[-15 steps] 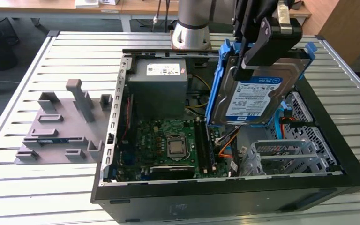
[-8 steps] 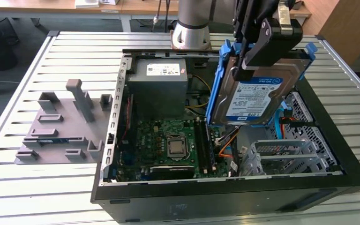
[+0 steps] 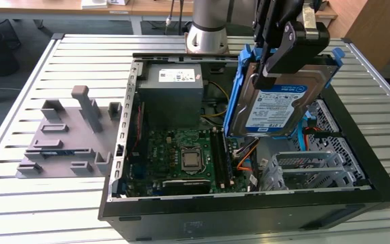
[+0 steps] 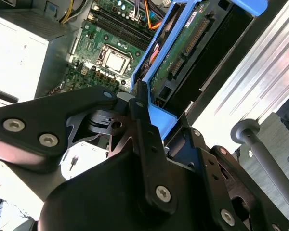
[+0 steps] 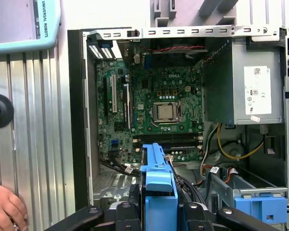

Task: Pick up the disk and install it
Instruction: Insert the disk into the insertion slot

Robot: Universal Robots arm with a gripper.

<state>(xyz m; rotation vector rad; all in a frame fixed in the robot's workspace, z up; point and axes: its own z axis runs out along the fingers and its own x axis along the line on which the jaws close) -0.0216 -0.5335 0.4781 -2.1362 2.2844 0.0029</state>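
Observation:
The disk (image 3: 276, 109), a silver drive with a blue-and-white label in a blue carrier, hangs on edge above the open computer case (image 3: 249, 208), over its right half in the exterior view. My gripper (image 3: 284, 63) is shut on the disk's upper end from above. In the second wrist view the black fingers (image 4: 143, 126) clamp the blue carrier (image 4: 160, 120), and the disk's green circuit-board side (image 4: 190, 45) faces the camera. The first wrist view has the carrier's edge (image 5: 158, 185) standing between the finger bases, above the motherboard (image 5: 154, 106).
Inside the case sit a grey power-supply box (image 3: 171, 94), the motherboard (image 3: 181, 152) and a metal drive cage (image 3: 314, 168) with a blue latch (image 5: 260, 204). A grey fixture (image 3: 66, 137) lies on the slatted table at the exterior view's left. A hand (image 5: 5, 207) rests beside the case.

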